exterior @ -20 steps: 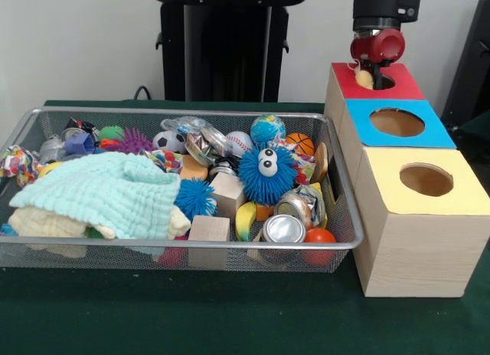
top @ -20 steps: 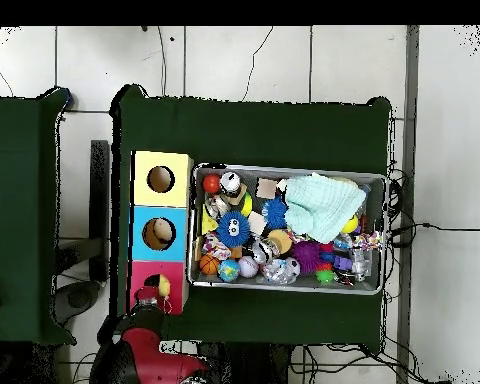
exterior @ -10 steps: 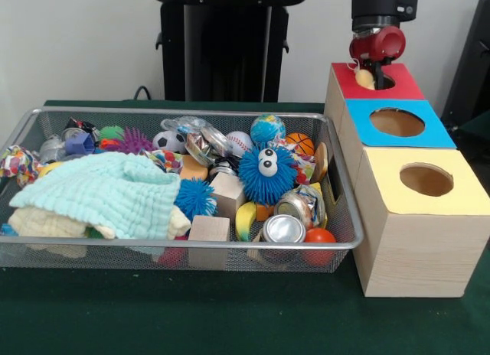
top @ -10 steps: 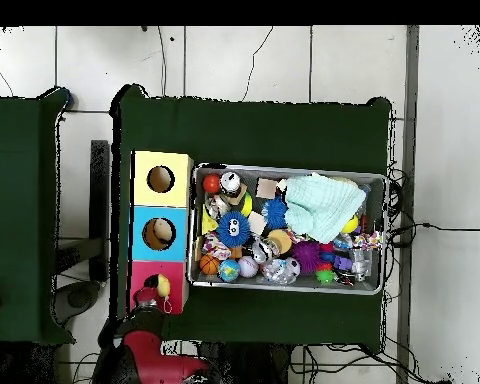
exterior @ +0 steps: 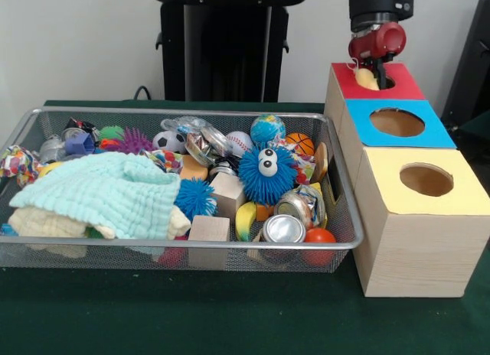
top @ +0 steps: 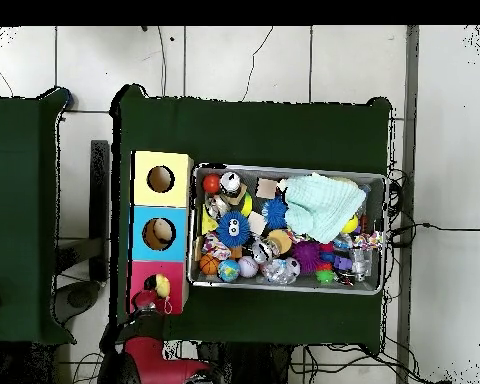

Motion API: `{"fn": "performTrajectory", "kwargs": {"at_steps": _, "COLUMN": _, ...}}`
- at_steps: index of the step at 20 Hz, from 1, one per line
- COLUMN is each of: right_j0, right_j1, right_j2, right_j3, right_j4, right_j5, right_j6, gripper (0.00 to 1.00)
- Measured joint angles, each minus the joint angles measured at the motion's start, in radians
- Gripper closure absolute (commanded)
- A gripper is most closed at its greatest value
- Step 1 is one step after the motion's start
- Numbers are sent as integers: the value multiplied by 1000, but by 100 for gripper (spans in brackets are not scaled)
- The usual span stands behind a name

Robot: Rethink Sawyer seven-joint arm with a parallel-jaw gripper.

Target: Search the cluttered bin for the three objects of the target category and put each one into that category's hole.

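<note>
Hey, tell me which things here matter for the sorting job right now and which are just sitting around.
In play:
gripper, above the red box
pale yellowish object at the red box's hole
red box
wire bin of clutter

Just lying about:
blue box and yellow box
mint cloth
blue spiky googly-eyed ball
silver can
wooden blocks
</note>
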Motion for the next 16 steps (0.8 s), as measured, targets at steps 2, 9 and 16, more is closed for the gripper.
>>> {"fn": "performTrajectory", "kwargs": {"at_steps": 2, "right_j0": 45, "right_j1": -16, "right_j2": -14, "right_j3": 1, "right_j4": 91, "right_j5": 42, "right_j6": 0, "gripper": 100}}
{"fn": "performTrajectory", "kwargs": {"at_steps": 9, "right_j0": 308, "right_j1": -40, "right_j2": -217, "right_j3": -135, "right_j4": 385, "right_j5": 460, "right_j6": 0, "gripper": 100}}
{"fn": "performTrajectory", "kwargs": {"at_steps": 16, "right_j0": 386, "right_j1": 41, "right_j2": -428, "right_j3": -395, "right_j4": 387, "right_j5": 1119, "right_j6": 0, "gripper": 100}}
